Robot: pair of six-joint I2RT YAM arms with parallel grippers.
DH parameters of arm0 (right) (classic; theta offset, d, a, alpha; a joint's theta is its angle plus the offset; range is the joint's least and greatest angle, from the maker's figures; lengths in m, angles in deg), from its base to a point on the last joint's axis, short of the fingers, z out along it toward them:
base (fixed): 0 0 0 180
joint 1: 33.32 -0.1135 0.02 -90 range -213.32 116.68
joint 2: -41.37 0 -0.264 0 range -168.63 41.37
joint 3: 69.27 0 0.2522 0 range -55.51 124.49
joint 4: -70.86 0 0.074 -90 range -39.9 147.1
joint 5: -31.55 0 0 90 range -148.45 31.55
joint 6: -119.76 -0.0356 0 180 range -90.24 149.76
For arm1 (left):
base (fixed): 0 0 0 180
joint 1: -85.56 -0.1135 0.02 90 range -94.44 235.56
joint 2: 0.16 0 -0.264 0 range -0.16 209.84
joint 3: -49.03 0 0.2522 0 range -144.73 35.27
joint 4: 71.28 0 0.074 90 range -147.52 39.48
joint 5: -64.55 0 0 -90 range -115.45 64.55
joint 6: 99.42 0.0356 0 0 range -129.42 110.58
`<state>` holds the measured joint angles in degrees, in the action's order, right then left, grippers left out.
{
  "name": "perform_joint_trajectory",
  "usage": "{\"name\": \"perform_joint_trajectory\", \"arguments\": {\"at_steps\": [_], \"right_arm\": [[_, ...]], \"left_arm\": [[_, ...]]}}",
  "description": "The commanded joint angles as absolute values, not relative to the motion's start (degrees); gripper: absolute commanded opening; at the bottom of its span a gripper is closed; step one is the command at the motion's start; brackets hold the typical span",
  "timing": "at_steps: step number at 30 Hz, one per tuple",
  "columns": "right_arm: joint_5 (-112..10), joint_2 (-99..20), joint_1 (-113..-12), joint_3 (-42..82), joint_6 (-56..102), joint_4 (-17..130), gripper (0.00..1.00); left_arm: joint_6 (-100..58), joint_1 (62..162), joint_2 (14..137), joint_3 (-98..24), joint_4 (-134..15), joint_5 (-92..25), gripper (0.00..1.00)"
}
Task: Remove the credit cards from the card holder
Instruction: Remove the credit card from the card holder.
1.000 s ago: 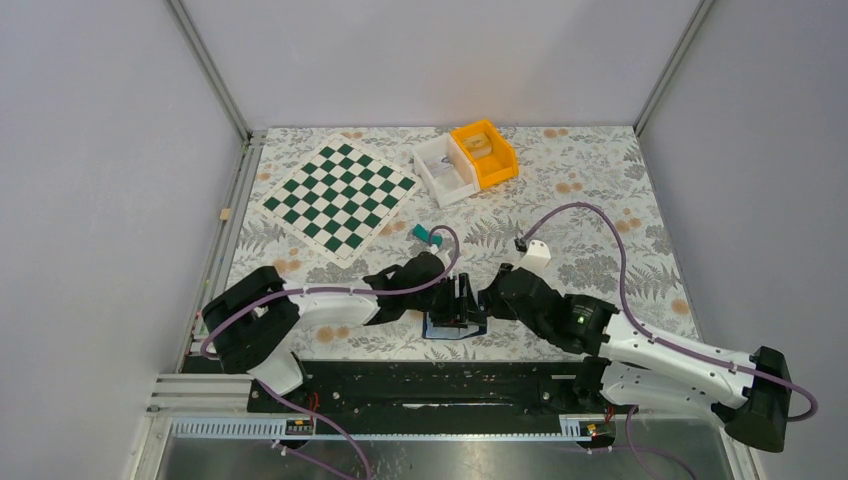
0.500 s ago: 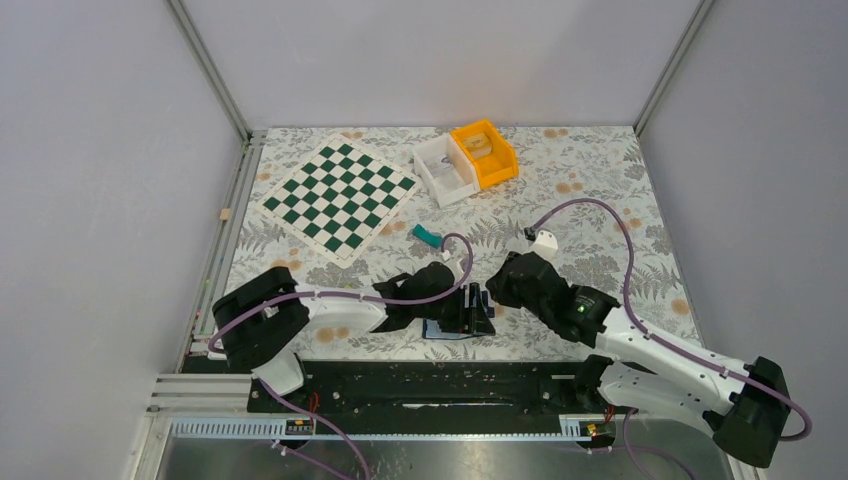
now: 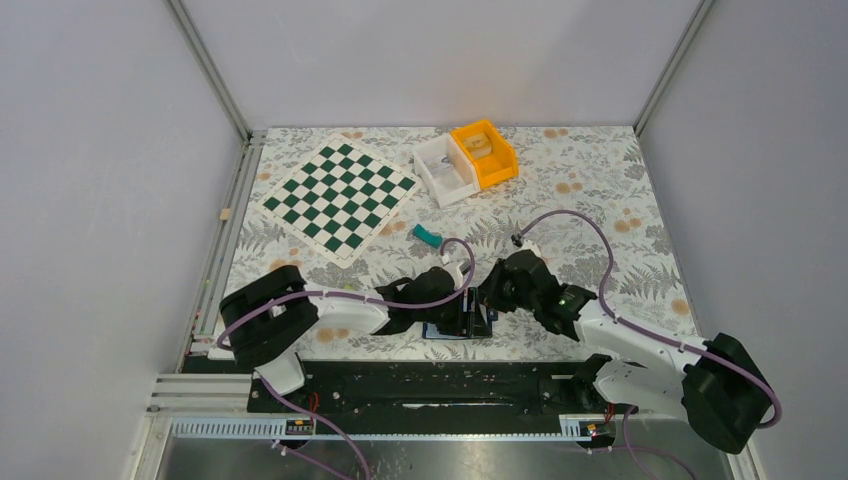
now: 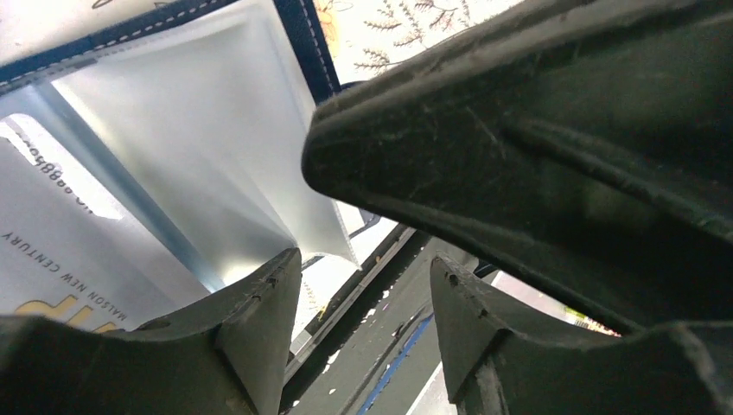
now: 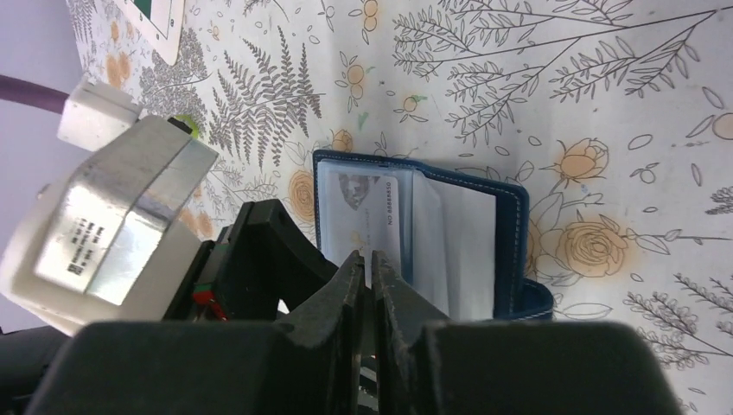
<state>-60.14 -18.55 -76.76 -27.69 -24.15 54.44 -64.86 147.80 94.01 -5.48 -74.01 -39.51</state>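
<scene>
The card holder (image 5: 512,246), a navy wallet, lies open on the floral table near the front edge (image 3: 450,331). A whitish credit card (image 5: 363,203) with printed digits sits in its left panel; in the left wrist view the same card (image 4: 52,251) lies beside a clear sleeve. My right gripper (image 5: 369,258) points down at the card's near edge, its jaws pinched to a thin slit there. My left gripper (image 4: 365,259) stands open, and one of its fingers (image 4: 251,311) is at the wallet's right half. In the top view both grippers meet over the wallet, left (image 3: 468,313) and right (image 3: 489,297).
A green and white chessboard (image 3: 338,198) lies at the back left. A white bin (image 3: 445,170) and an orange bin (image 3: 484,152) stand at the back centre. A small teal block (image 3: 427,236) lies just behind the arms. The black base rail (image 3: 420,385) runs right in front of the wallet.
My right arm has come down over the wallet, and its jaws have narrowed. The left gripper has stayed open on the wallet with only a slight shift.
</scene>
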Motion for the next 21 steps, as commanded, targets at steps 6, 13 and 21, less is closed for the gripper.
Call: {"name": "perform_joint_trajectory", "arguments": {"at_steps": [6,13,21], "right_arm": [[-53.6,-24.3,-76.2,-28.2,-26.8,63.0,0.14],[-54.5,-30.4,-75.3,-29.1,-27.0,64.1,0.14],[-54.4,-32.8,-74.6,-30.6,-24.2,64.3,0.15]], "left_arm": [[-63.3,148.4,94.5,-5.6,-76.9,-37.8,0.56],[-64.5,148.5,91.3,-5.7,-74.7,-37.4,0.56],[-66.7,148.3,85.2,-6.2,-67.9,-36.8,0.56]]}}
